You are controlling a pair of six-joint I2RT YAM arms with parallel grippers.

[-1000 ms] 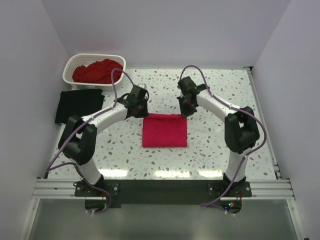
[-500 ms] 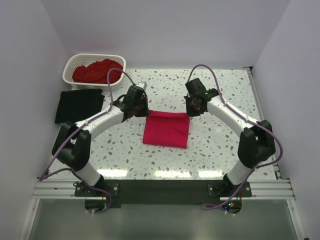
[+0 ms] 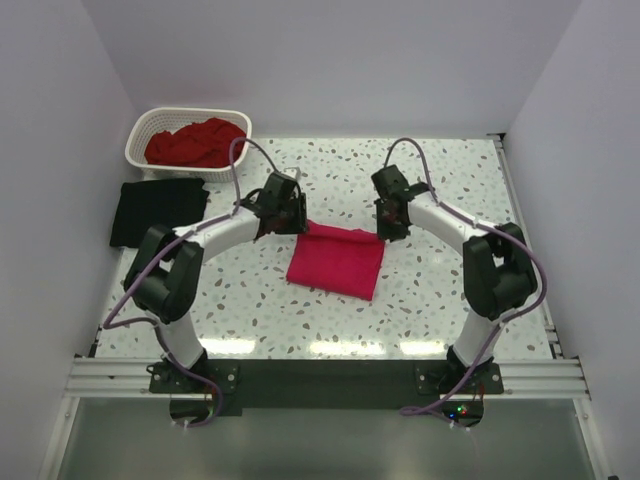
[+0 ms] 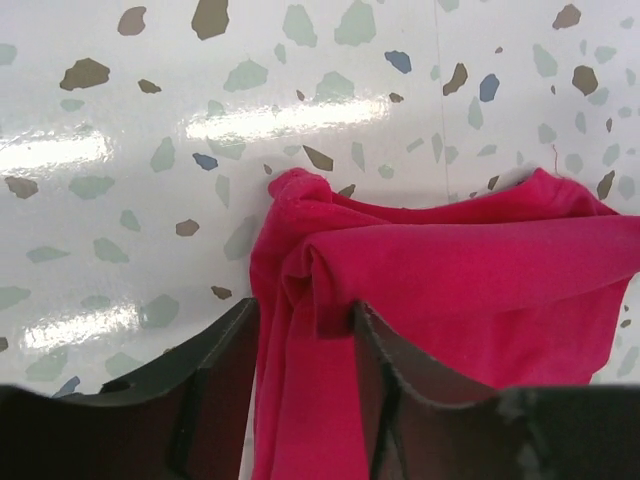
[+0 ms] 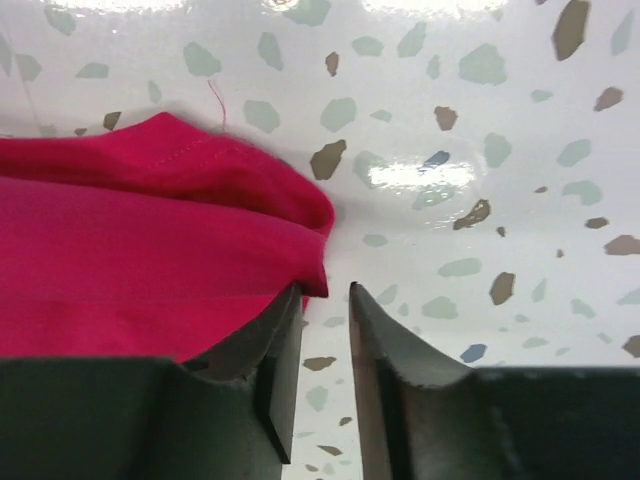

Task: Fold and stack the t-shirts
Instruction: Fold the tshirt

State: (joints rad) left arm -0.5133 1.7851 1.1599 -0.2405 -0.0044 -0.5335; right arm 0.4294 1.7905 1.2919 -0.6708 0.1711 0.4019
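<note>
Glossy speckled table, pale walls. Both arms arch inward to mid-table. Folded pinkish-red t-shirt at centre, soft, far edge rumpled. Left gripper releasing bunched far-left corner. Right gripper at far-right corner, fingers nearly together; hold unclear. Black t-shirt flat at left edge. Darker red t-shirt heaped in white lattice basket, far-left.

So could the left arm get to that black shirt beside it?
Probably: nothing blocks the black t-shirt, and the left gripper is already letting go of the pinkish-red t-shirt.

Table: pink shirt, black shirt, basket
</note>
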